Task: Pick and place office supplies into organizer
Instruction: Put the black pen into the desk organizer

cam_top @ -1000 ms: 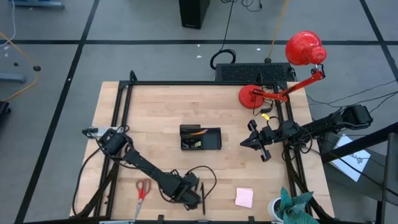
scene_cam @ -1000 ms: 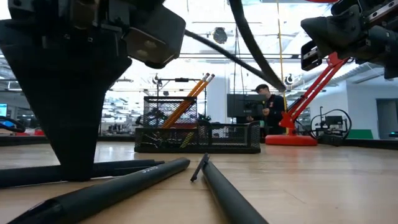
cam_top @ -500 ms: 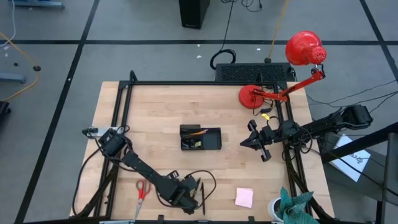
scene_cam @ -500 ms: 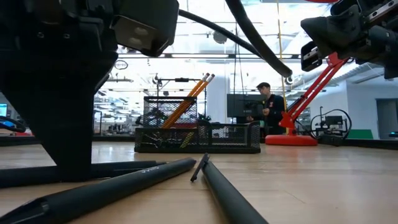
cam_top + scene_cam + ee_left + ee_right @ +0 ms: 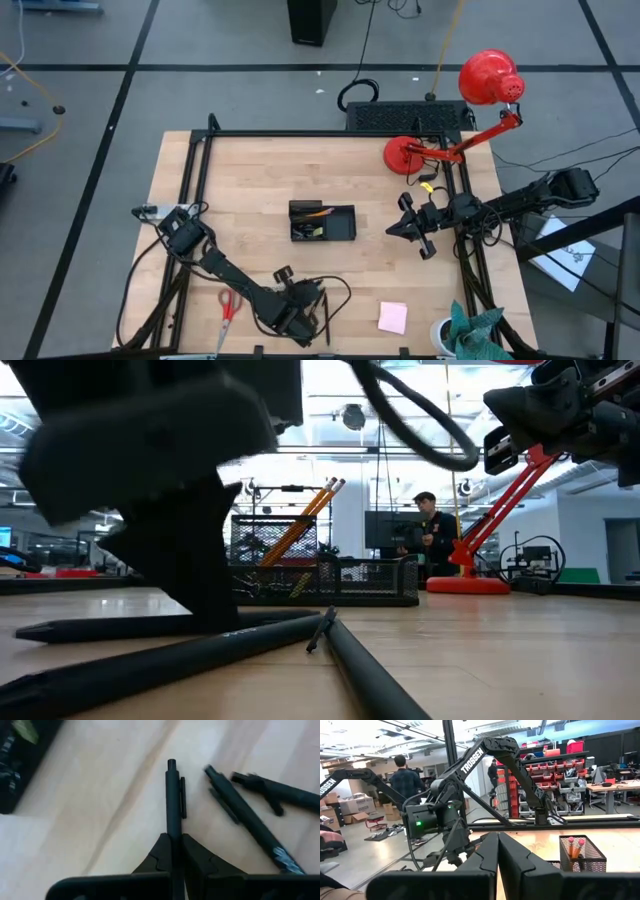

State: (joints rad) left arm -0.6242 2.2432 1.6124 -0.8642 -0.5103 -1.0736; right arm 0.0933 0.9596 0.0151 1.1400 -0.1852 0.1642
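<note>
Left fingers (image 5: pixel 161 851) pinched on black pen (image 5: pixel 172 795), two pens (image 5: pixel 250 820) beside

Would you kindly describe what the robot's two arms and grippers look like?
Both arms are dark, slim and jointed, with loose black cables looping beside them. The left arm carries white TROSSEN lettering and a green light at its wrist. Each gripper, left and right, has two black, angular, tapering fingers.

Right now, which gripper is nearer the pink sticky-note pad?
Left. The left gripper sits well to the left of the pink sticky-note pad, shut on a black pen. The right gripper hovers farther off, by the organizer.
</note>
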